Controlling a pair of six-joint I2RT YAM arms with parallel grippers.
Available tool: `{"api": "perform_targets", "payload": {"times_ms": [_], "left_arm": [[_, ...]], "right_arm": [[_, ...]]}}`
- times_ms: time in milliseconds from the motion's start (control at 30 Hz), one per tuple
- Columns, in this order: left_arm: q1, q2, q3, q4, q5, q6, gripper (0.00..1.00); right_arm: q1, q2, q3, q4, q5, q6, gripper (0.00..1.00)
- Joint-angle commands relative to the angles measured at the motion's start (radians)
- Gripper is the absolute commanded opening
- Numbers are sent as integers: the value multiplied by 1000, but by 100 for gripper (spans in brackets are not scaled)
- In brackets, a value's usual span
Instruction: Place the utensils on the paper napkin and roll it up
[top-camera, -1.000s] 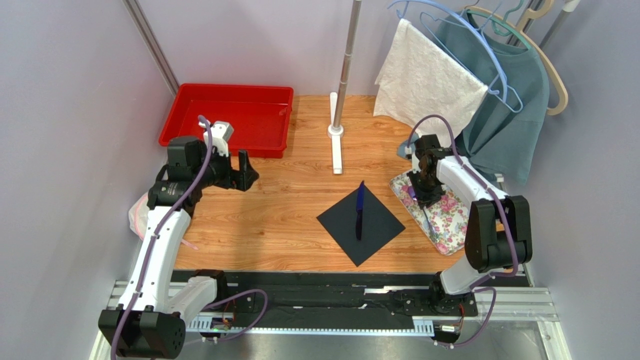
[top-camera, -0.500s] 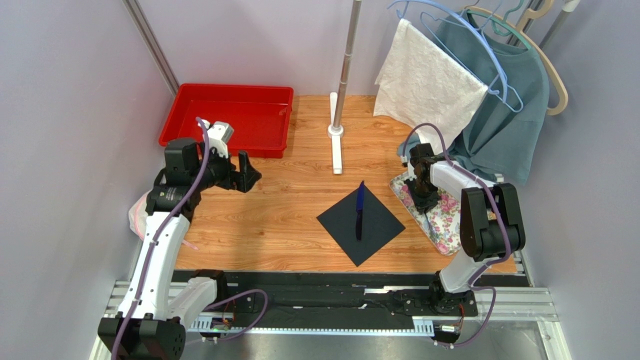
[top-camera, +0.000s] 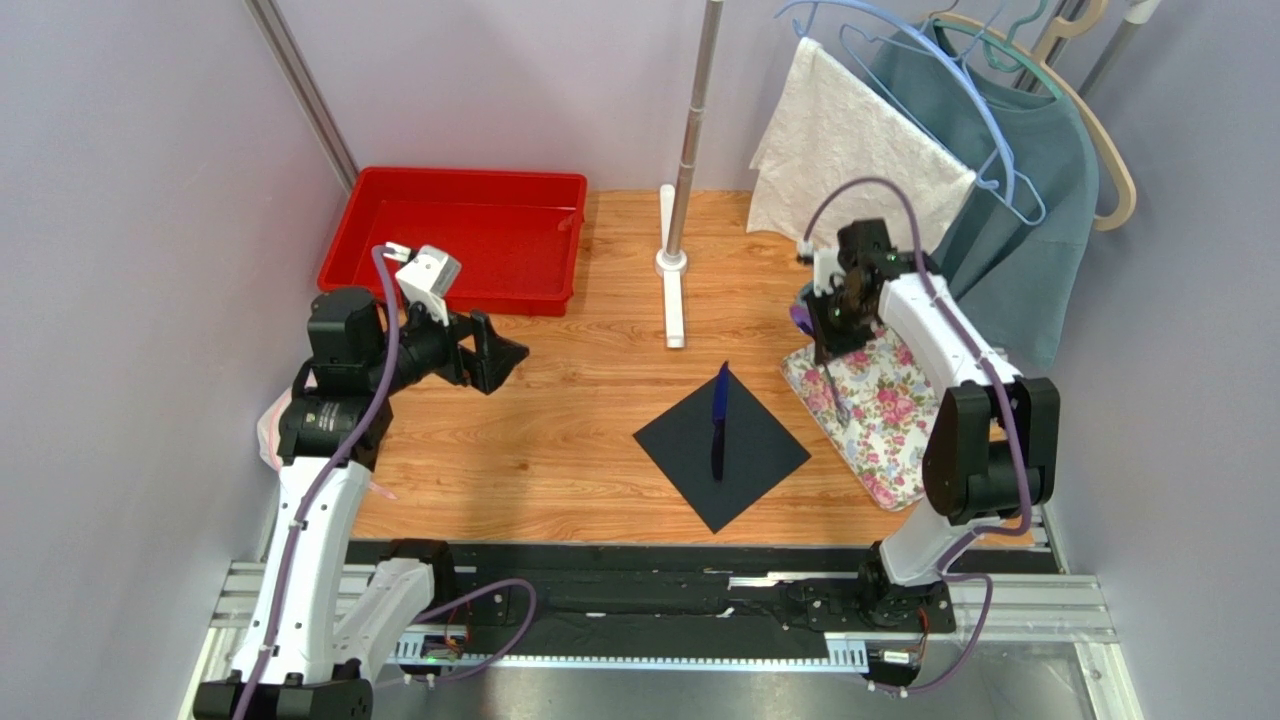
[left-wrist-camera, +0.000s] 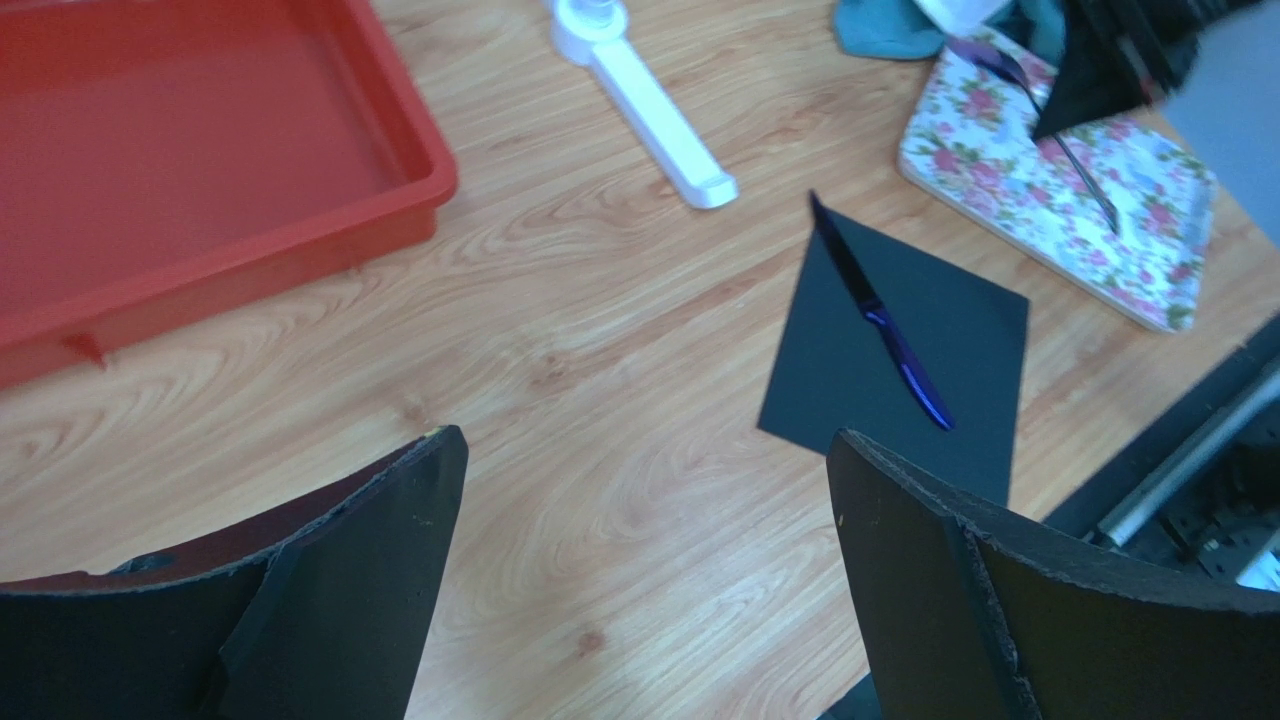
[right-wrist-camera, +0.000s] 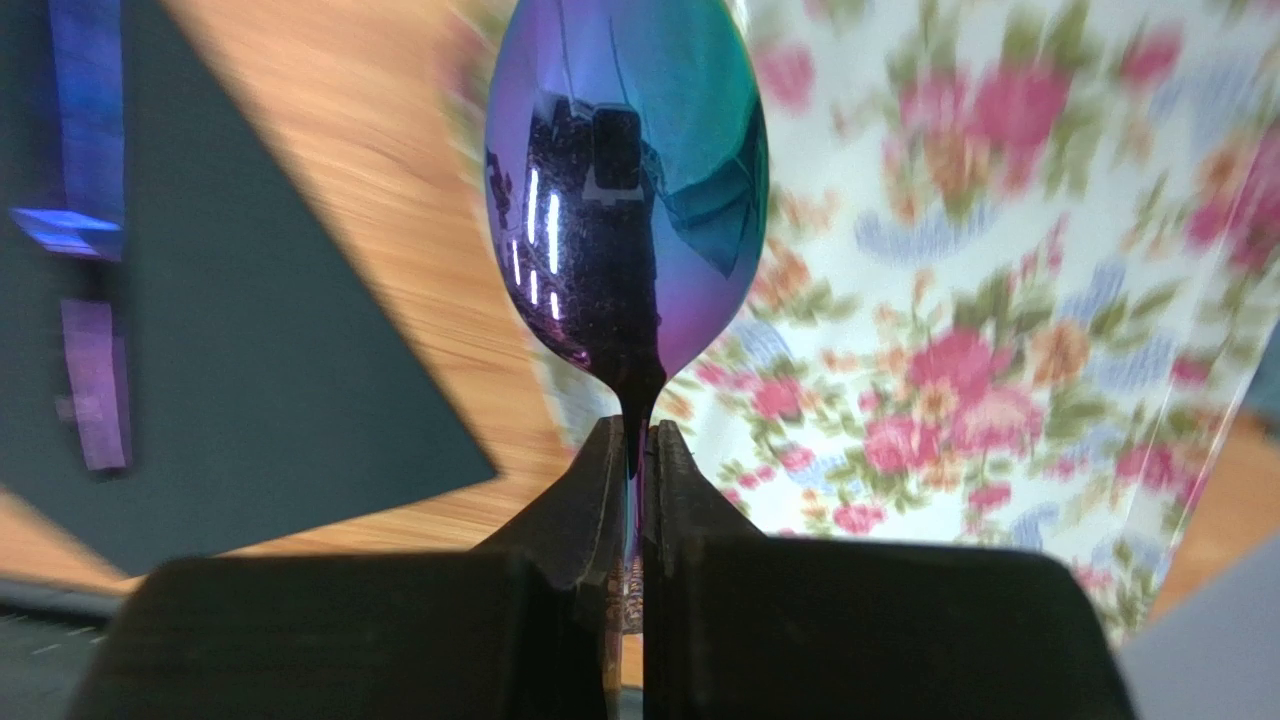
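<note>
The utensils are in two places. A knife (top-camera: 720, 423) with a blue handle lies flat on the paper napkin (top-camera: 747, 465), running roughly from 12 to 6 o'clock across the sheet's middle with its tip at the far corner. A spoon (right-wrist-camera: 628, 165) is up in the right pincer (right-wrist-camera: 633, 450). That pincer is closed tight on the spoon's neck just below the bowl, which shines purple and green in the wrist view. The slim handle hangs down over the floral mat (top-camera: 902, 428); whether its end touches the mat cannot be told. The napkin is a black square turned corner-on like a diamond, flat on the wooden desk (top-camera: 571, 435) a little right of centre, with the mat just beside it at 3 o'clock. The left pincer (top-camera: 489, 354) hovers over the desk at about 9 to 10 o'clock from the napkin, well apart from it, jaws spread wide and holding nothing. A red tray (top-camera: 451, 240) sits at the desk's 11 o'clock corner and a white stand (top-camera: 675, 293) at 12 o'clock. A white cloth (top-camera: 857, 158) and a teal garment (top-camera: 1014, 225) hang at 1 to 2 o'clock
</note>
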Motion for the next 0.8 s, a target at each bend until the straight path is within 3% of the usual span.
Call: {"api": "perform_targets", "payload": {"times_ms": [0,33,67,167,233,333,433,533,767], "left_arm": [[5,-76,4,132,239,57,99],[4,-106,-56,188,307,55,99],[4,-159,-91,321,337,48,99],[-4,-212,-177,504,437,48,97],[-37,-203,-167,499,471,75,95],[-90,-180,-144,428,510,181,91],[-160,-179,-141,376,495,276,89],[-234,-184,-145,329,463,373,84],[-355,-175,-154,358,391,379,68]], "right_arm": [[25,-54,224,-205,-613,-40,0],[38,-47,267,-224,-780,-40,0],[77,-33,282,-248,-850,-40,0],[192,-16,293,-261,-1092,-28,0],[267,-10,272,-233,-1210,11,0],[428,-11,269,-242,-1237,-3,0],[504,-18,262,-239,-1281,2,0],[550,-22,259,-245,-1292,6,0],[596,-10,250,-247,-1305,11,0]]}}
